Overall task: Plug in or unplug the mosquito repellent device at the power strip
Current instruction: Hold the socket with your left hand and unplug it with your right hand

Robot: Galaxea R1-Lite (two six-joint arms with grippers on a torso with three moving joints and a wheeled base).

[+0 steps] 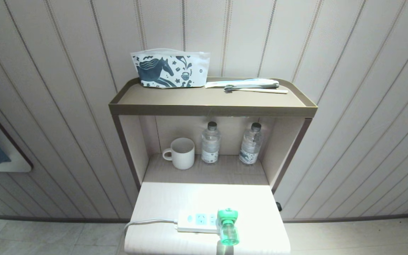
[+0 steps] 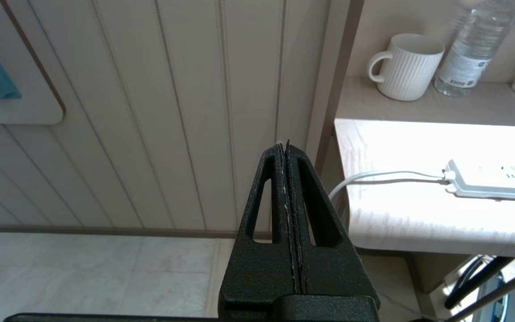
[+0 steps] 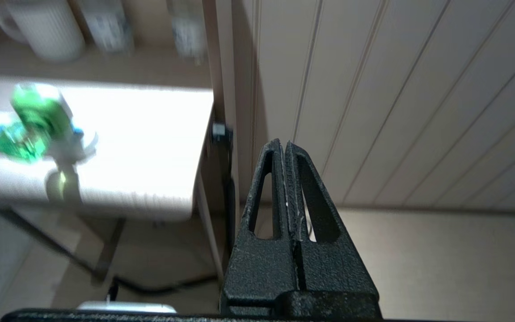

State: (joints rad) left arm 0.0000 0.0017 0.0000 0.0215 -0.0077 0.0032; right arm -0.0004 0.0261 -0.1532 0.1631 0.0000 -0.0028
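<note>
The mosquito repellent device [image 1: 228, 226], green with a translucent green bottle, sits plugged into the right end of the white power strip [image 1: 197, 221] on the low front shelf [image 1: 161, 202]. Its bottle points toward the shelf's front edge. In the right wrist view the device [image 3: 34, 123] shows blurred, far off to one side of my right gripper [image 3: 283, 144], which is shut and empty beside the unit, over the floor. My left gripper [image 2: 283, 145] is shut and empty, off the shelf's left side, with the strip's end [image 2: 485, 181] and its cord [image 2: 382, 175] in its view. Neither arm shows in the head view.
A ribbed white mug [image 1: 181, 153] and two clear water bottles [image 1: 210, 142] [image 1: 250, 143] stand in the recess behind the shelf. On the top tray [image 1: 211, 109] lie a horse-print pouch [image 1: 170, 69] and a toothbrush set [image 1: 250, 85]. Panelled wall and tiled floor surround the unit.
</note>
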